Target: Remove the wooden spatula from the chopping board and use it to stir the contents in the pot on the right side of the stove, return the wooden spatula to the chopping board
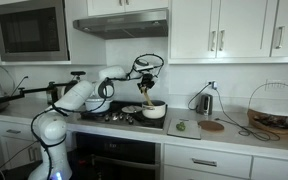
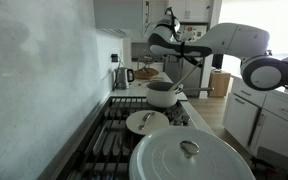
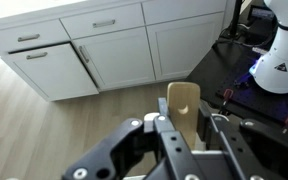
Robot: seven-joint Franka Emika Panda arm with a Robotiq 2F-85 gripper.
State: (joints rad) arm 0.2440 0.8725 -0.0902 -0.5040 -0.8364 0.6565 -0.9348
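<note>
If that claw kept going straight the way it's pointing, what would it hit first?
Most likely the floor or the low cupboards: the claw points slantwise, out into the room, and the wooden spatula it grips would reach them first. Depth is uncertain.

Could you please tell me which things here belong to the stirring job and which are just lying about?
Job: spatula, held in the shut fingers; pot; stove; chopping board.

Lying about: kettle; brown disc; wire basket; big white pot; microwave.
</note>
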